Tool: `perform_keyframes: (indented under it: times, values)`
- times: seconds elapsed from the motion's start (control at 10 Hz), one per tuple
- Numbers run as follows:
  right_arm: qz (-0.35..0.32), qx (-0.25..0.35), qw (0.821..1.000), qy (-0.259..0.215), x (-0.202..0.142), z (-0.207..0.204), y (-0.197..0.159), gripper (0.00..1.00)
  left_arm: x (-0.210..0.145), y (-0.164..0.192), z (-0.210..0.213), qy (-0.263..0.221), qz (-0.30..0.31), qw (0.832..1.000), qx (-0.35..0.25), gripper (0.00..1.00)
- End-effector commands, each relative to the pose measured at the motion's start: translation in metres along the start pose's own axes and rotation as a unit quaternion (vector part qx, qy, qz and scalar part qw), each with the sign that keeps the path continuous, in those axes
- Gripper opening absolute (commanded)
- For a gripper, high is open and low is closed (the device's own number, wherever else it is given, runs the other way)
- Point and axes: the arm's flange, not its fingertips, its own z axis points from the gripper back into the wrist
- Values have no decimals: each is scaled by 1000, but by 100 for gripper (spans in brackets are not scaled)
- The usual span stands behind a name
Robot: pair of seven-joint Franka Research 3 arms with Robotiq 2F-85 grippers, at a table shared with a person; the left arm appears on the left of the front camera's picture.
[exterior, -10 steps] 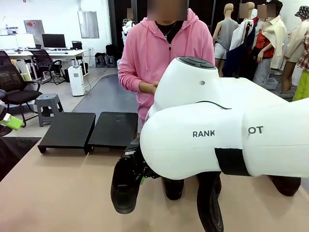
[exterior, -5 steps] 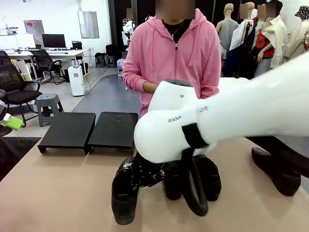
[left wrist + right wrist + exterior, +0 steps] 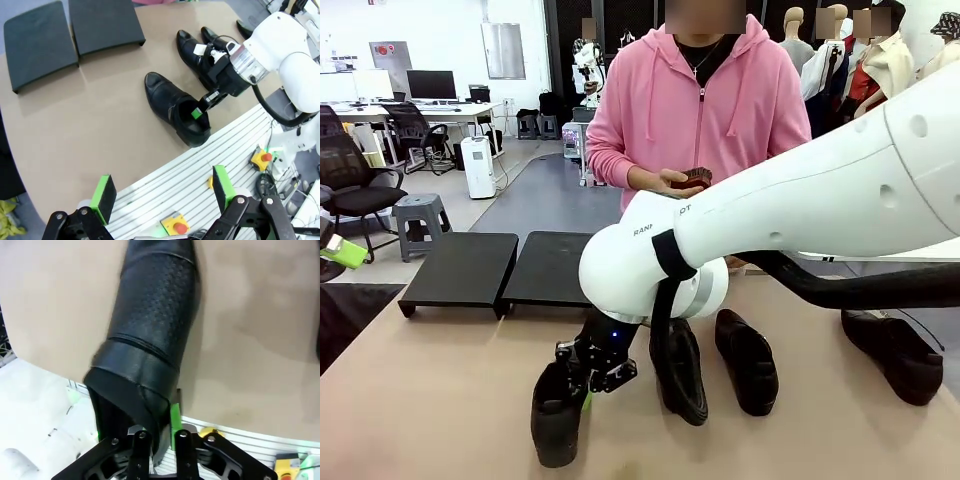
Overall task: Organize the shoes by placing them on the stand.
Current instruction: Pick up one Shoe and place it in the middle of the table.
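Note:
My right gripper [image 3: 597, 367] is shut on the heel rim of a glossy black shoe [image 3: 557, 417], which is low at the table's near edge. In the right wrist view the fingers [image 3: 175, 419] pinch the shoe's [image 3: 150, 330] side wall, one pad inside the opening. Three more shoes [image 3: 680, 372] [image 3: 747, 360] [image 3: 895, 355] lie to the right on the table. The black stand [image 3: 460, 268] sits at the far left, both sections bare. My left gripper [image 3: 163, 192] hangs open high over the near edge, looking down on the held shoe [image 3: 175, 107] and the stand [image 3: 37, 42].
A person in a pink hoodie stands at the far side holding a small brown block [image 3: 692, 178]. My right arm's white links [image 3: 800, 215] stretch across the right half of the table. Bare tabletop [image 3: 430, 400] lies between the held shoe and the stand.
The right arm has swung left and down, bringing the held shoe lower and farther left. Two shoes behind the arm have come into sight. The left gripper has stayed still.

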Motion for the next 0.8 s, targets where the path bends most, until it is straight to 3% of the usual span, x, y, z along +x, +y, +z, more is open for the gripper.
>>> perform_keyframes:
  times: [0.0,0.3,0.7]
  values:
    - [-5,16,1000,-18,-4,5,5,100,0,1,2,-1,-3,1000,-10,100]
    - [2,14,1000,-4,-6,8,5,100,0,1,2,-1,-3,1000,-10,100]
    - [4,11,1000,-22,-15,12,3,100,0,1,2,-1,-3,1000,-10,100]
